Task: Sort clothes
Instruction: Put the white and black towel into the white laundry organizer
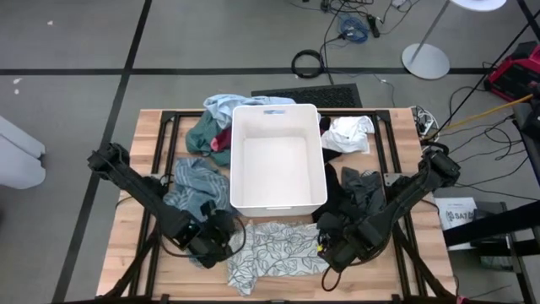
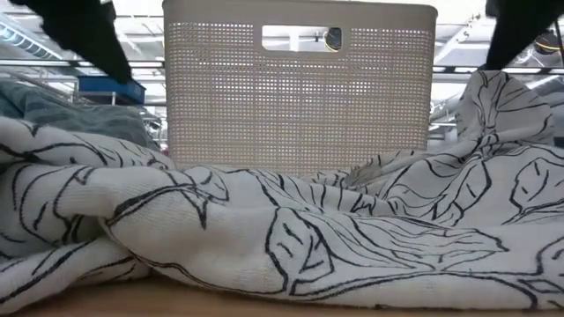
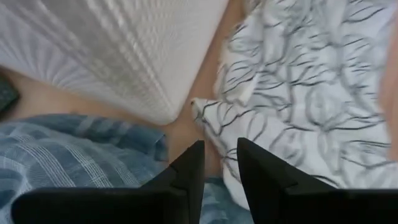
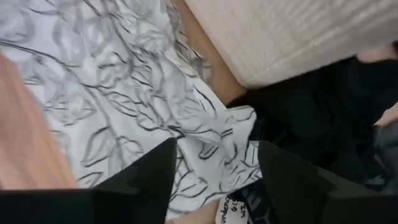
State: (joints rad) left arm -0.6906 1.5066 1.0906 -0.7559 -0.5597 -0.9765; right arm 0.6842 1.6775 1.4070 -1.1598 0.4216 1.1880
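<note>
Leaf-print cloth [image 1: 274, 247] lies spread and rumpled along the near edge of the wooden surface [image 1: 135, 169], just in front of the bin [image 1: 278, 158]; in the low view it fills the foreground with the bin's perforated wall rising behind. Left hand [image 1: 226, 241] sits at the cloth's left edge, fingers [image 3: 189, 171] parted by a narrow gap over the cloth's corner and the striped blue piece, nothing between them: released. Right hand [image 1: 325, 245] at the cloth's right edge, fingers [image 4: 152, 171] spread wide above the print fabric, a small label beside them, nothing gripped: released. Striped teal-blue garment [image 1: 196, 187] lies left of the bin, touching it, under the left arm. Black and dark grey pile [image 1: 354, 192] lies right of the bin, under the right arm. Farther back, a teal piece [image 1: 201, 135] with red fabric [image 1: 223, 139] at the bin's far-left corner, light blue [image 1: 226, 105] behind it, white garment [image 1: 348, 133] at the far right.
</note>
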